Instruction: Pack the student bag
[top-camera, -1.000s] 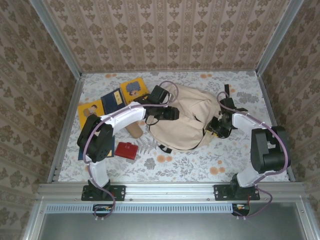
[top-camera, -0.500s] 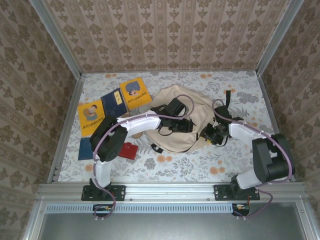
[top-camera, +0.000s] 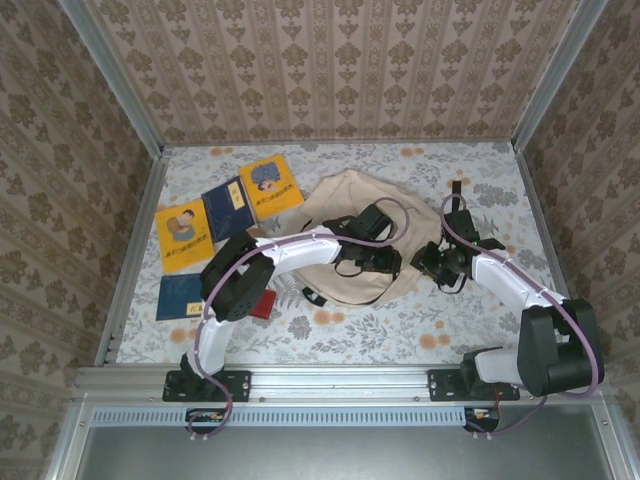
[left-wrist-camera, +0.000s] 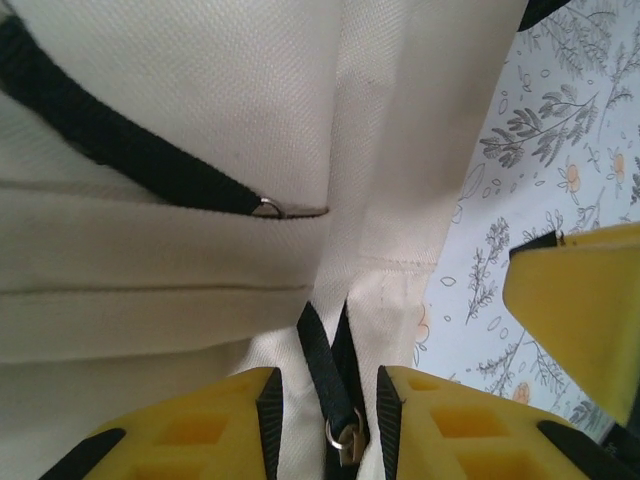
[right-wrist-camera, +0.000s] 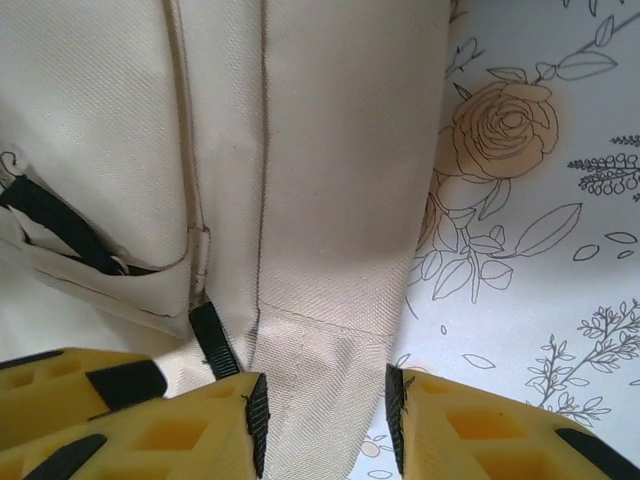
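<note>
The student bag (top-camera: 345, 225), beige and soft, lies in the middle of the flowered table. My left gripper (top-camera: 375, 260) reaches over its near right part. In the left wrist view the left gripper (left-wrist-camera: 328, 400) stands open a little, straddling a black zipper pull (left-wrist-camera: 340, 440) on the bag's cloth (left-wrist-camera: 200, 60). A black strap (left-wrist-camera: 120, 140) crosses above. My right gripper (top-camera: 440, 262) is at the bag's right edge. Seen from the right wrist, the right gripper (right-wrist-camera: 325, 400) is partly open over a bunched fold of the bag (right-wrist-camera: 330, 200).
Two yellow books (top-camera: 270, 185) (top-camera: 183, 234) and two blue books (top-camera: 228, 207) (top-camera: 180, 296) lie left of the bag. A red wallet (top-camera: 262, 303) peeks out beside the left arm. A black strap (top-camera: 455, 190) trails at the back right. Metal frame rails border the table.
My left arm has swung right across the bag and its jaws have narrowed. The bag has shifted and flattened. The right gripper stayed at the bag's right edge.
</note>
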